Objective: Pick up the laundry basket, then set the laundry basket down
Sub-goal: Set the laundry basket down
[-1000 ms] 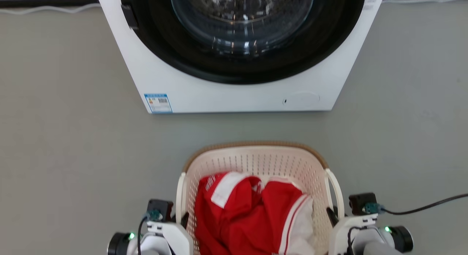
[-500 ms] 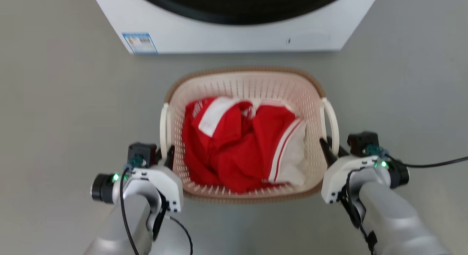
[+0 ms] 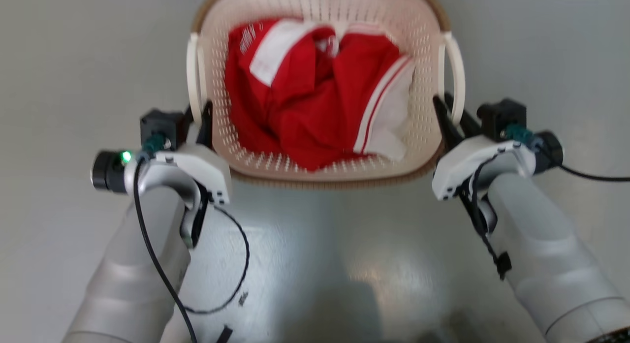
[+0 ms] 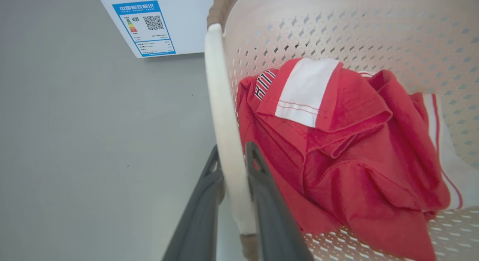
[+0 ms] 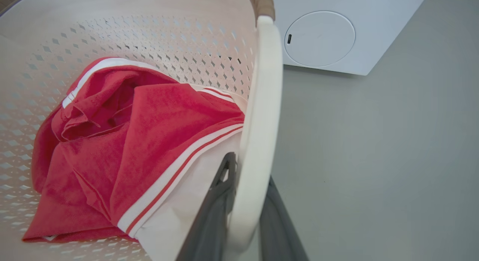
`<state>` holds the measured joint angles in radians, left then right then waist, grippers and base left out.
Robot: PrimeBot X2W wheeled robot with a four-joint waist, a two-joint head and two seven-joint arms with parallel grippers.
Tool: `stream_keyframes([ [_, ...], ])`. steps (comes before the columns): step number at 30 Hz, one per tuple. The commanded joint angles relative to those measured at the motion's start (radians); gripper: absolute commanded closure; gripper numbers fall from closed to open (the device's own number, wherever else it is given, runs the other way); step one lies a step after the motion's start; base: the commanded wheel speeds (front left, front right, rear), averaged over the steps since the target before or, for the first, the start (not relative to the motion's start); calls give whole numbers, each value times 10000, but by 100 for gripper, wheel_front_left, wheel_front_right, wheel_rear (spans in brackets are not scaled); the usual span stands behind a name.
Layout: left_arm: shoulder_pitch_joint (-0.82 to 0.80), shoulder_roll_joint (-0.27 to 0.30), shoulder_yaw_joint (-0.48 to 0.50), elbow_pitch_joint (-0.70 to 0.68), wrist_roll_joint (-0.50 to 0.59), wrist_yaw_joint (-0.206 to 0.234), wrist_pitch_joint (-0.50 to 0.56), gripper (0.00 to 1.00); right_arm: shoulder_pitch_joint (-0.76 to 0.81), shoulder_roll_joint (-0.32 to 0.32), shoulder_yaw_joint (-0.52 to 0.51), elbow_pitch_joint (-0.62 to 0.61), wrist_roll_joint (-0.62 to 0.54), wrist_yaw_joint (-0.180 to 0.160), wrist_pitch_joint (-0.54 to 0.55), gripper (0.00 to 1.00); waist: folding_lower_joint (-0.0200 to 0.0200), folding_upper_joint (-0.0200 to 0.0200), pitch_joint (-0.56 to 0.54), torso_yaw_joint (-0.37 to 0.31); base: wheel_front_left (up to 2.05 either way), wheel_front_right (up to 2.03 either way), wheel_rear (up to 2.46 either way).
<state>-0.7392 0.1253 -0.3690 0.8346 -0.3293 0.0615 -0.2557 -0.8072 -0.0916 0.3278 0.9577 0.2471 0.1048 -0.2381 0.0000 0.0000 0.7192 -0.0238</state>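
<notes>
Head view: the cream-white perforated plastic laundry basket with a brown woven-look rim (image 3: 322, 171) sits at 12 o'clock, with a crumpled red and white garment (image 3: 305, 87) inside it. The left gripper (image 3: 198, 117) is at 10 o'clock, narrowed onto the white left loop handle (image 3: 193, 82). The right gripper (image 3: 454, 117) is at 2 o'clock on the white right loop handle (image 3: 457, 72). This view is blurred, so I cannot tell whether the base rests on the grey floor (image 3: 74, 62) or hangs above it.

Left wrist view: the left gripper (image 4: 232, 156) has one dark finger on each side of the handle near its lower end, nearly closed and pinching it. The white washing machine with a blue label (image 4: 179, 14) shows at 11 o'clock.

Right wrist view: the right gripper (image 5: 250, 171) clamps its handle the same way, also low on the loop. The machine's round hatch (image 5: 320, 38) is at 1 o'clock.

Both grips are thin pinches on smooth plastic loops, so the step calls for the two arms to move together at equal height. If one side rises, the basket will likely tilt or a handle will slide through the fingers. When setting it down, lower it slowly until the base rests flat, well short of the machine, then open both grippers at once.
</notes>
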Motion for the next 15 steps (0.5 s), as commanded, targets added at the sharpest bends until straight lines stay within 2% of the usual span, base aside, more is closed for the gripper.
stream_keyframes([
  [1, -436, 82, 325, -410, 468, -6, -61, 100, -67, 414, 213, -544, -469, 259, -236, 100, 0, 0, 1078, 32, 0, 0, 0],
  [7, -975, -88, 819, -712, 984, -89, -61, 100, -496, 414, -367, -976, -1004, 259, -237, 100, 0, 0, 1965, 101, 0, 0, 0],
  [15, -1245, -277, 1279, -964, 1474, -231, -61, 100, -742, 414, -767, -1285, -1402, 259, -237, 100, 0, 0, 2431, 147, 0, 0, 0],
])
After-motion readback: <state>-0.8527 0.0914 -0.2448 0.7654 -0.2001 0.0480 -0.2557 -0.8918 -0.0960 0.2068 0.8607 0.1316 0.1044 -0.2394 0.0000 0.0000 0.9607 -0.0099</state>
